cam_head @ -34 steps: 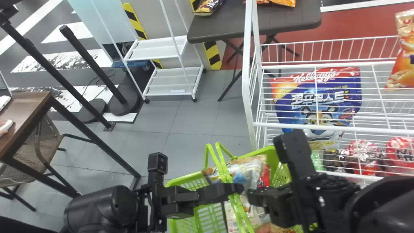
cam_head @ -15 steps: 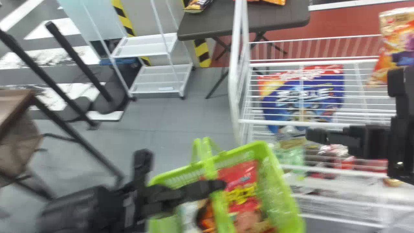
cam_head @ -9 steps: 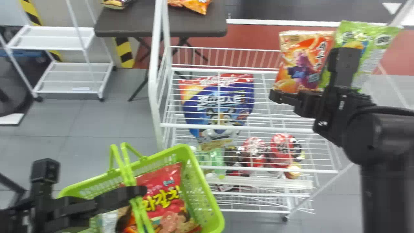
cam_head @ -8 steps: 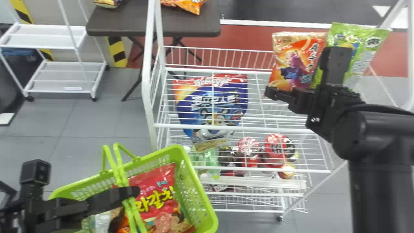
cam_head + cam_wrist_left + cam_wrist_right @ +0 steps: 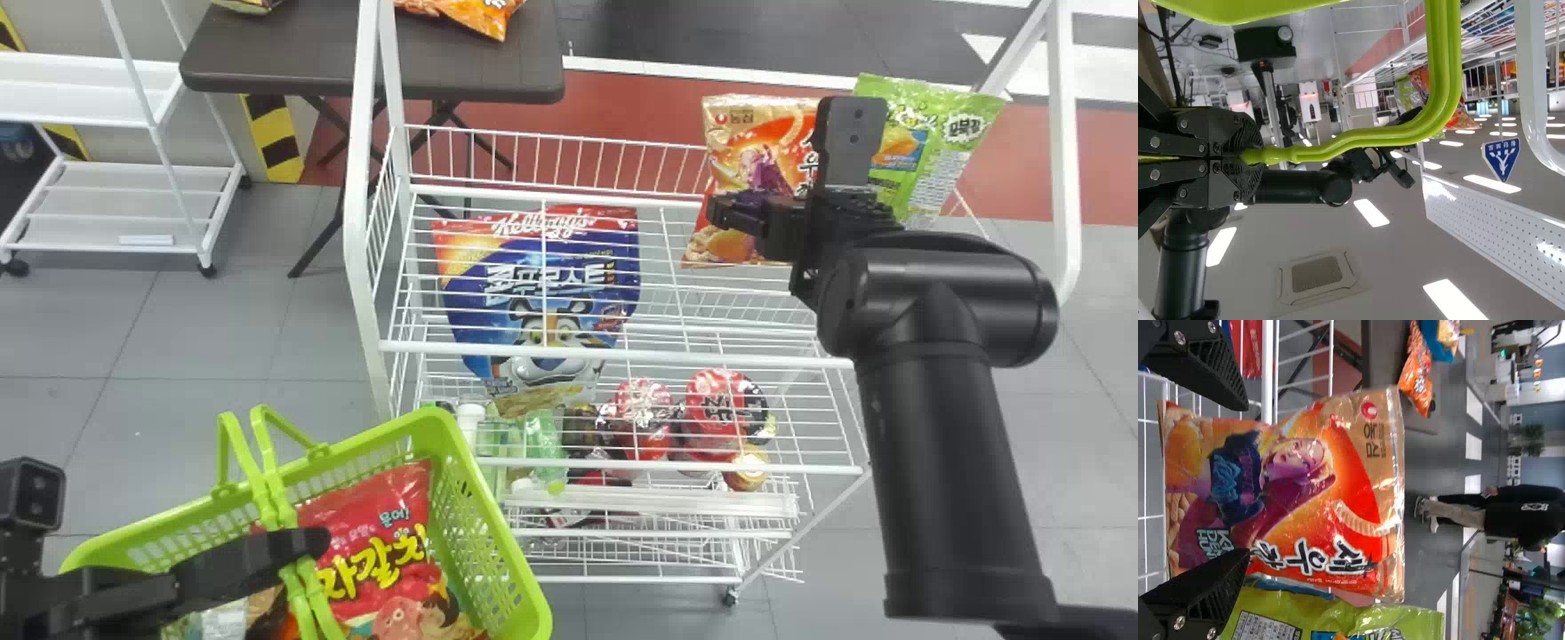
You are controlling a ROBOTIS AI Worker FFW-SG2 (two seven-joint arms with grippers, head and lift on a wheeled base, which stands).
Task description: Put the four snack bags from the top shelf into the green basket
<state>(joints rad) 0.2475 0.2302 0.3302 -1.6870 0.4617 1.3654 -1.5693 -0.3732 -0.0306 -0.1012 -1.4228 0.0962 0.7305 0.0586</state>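
Left gripper (image 5: 316, 540) has its fingers pressed together on the light-green plastic handles (image 5: 1445, 87) of the green perforated basket (image 5: 504, 524), whose body sits below those fingers. In the basket, just beside the left fingers: a pinkish-red snack bag with yellow lettering (image 5: 382, 542), plus other packaging partly hidden under the gripper. Right gripper (image 5: 722, 212) is up at the top shelf of the white wire rack (image 5: 622, 354), fingers spread, nothing pinched. Directly ahead of them stands an orange-and-gold shiny snack bag (image 5: 1291, 493), upright, spanning most of the gap as the wrist cam sees it; can't tell if the fingertips touch it. Green snack bag (image 5: 965, 129) is beside the orange-and-gold one, on the right fingers' right side. Blue-and-red cereal bag (image 5: 480, 302) is lower and left of the right fingers, seen through the shelf wires. Well beyond the right fingers, off to their left: dark folding table (image 5: 311, 53) with a crinkled orange bag (image 5: 480, 13) on it.
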